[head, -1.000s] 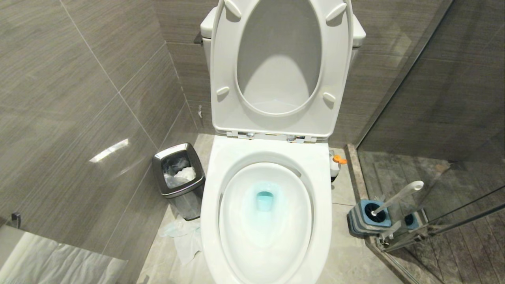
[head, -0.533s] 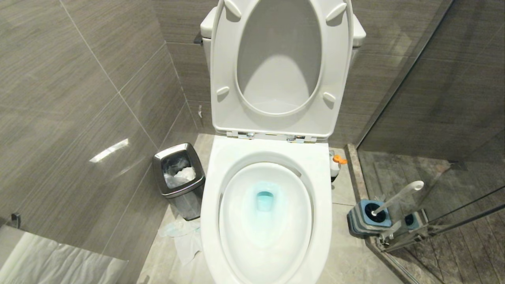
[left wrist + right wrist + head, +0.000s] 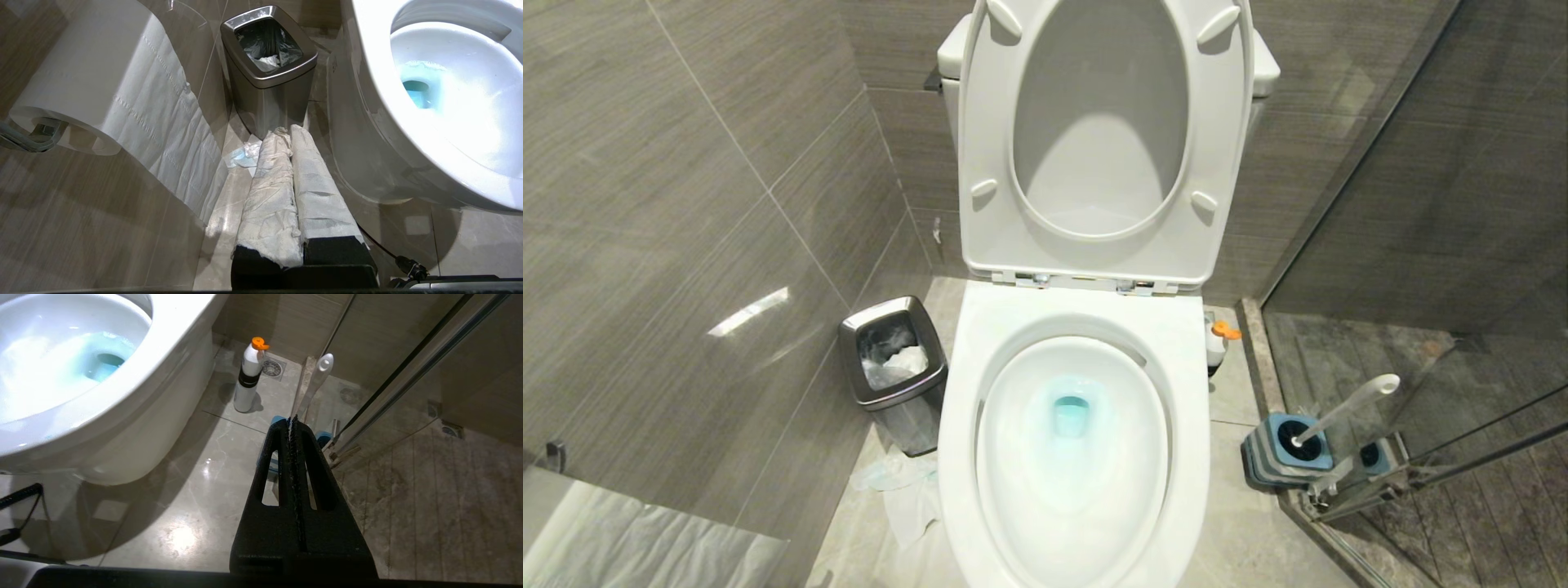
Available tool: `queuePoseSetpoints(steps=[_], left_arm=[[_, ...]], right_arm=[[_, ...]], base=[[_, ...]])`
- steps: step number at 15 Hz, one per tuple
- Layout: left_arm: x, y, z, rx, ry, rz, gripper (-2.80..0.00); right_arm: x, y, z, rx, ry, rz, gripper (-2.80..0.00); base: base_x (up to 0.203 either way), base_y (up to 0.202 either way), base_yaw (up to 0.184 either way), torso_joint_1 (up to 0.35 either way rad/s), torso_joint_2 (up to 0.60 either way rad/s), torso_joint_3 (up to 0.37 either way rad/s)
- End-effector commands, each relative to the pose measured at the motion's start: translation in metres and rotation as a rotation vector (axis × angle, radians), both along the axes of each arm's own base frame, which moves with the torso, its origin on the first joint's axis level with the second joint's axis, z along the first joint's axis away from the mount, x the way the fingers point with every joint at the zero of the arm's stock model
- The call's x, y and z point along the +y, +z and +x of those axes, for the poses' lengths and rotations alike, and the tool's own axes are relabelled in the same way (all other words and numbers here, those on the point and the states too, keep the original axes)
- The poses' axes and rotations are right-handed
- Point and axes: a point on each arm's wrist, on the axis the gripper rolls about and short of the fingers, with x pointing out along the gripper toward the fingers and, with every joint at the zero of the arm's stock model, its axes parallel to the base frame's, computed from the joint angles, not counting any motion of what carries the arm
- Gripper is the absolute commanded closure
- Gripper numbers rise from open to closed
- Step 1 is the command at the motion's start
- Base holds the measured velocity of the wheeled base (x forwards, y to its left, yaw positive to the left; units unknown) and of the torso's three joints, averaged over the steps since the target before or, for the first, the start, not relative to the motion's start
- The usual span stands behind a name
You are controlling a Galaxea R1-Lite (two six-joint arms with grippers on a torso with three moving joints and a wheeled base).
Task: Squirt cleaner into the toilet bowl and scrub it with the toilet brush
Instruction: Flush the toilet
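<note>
Grippers sit low on either side of the toilet bowl, neither arm showing in the head view. From its wrist camera, the right gripper hangs above the floor to the right of the bowl, its black fingers pressed flat together with nothing between them, pointing toward the far right corner where the brush stands. The left gripper hangs to the left of the bowl, its two fingers wrapped in white paper and closed side by side on nothing, aimed at the steel bin on the floor.

The toilet bowl fills the middle of the scene, seat and lid raised against the tank, teal-blue liquid pooled at the drain.

The cleaner stands upright on the floor just right of the bowl's far end, long axis vertical, orange nozzle cap on top.

The toilet brush sits with its head down in the blue-and-grey holder on the floor to the right, near the glass shower door. Its handle leans, running up and to the right, rounded end uppermost.

A paper roll hangs on the left wall, its sheet trailing down.
</note>
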Motion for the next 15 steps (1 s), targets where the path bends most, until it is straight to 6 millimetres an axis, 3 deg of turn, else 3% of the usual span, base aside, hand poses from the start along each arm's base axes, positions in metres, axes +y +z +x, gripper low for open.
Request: queuePoseSetpoints(steps=[1, 4, 8, 15], left_arm=[[0.0000, 0.0000, 0.0000, 0.000, 0.000, 0.000, 0.00], [0.0000, 0.0000, 0.0000, 0.000, 0.000, 0.000, 0.00], [0.0000, 0.0000, 0.0000, 0.000, 0.000, 0.000, 0.00], [0.0000, 0.0000, 0.0000, 0.000, 0.000, 0.000, 0.00]], right_arm=[[0.0000, -0.0003, 0.0001, 0.004, 0.004, 0.040, 0.00], [-0.0002, -0.0049, -0.0014, 0.085, -0.006, 0.163, 0.00], [-0.0001, -0.0049, -0.0011, 0.079, -0.002, 0.109, 0.00], [-0.0007, -0.0049, -0.0011, 0.078, -0.026, 0.202, 0.00]], base=[[0.000, 0.000, 0.000, 0.000, 0.00, 0.000], [0.000, 0.000, 0.000, 0.000, 0.00, 0.000], [0.000, 0.000, 0.000, 0.000, 0.00, 0.000], [0.000, 0.000, 0.000, 0.000, 0.00, 0.000]])
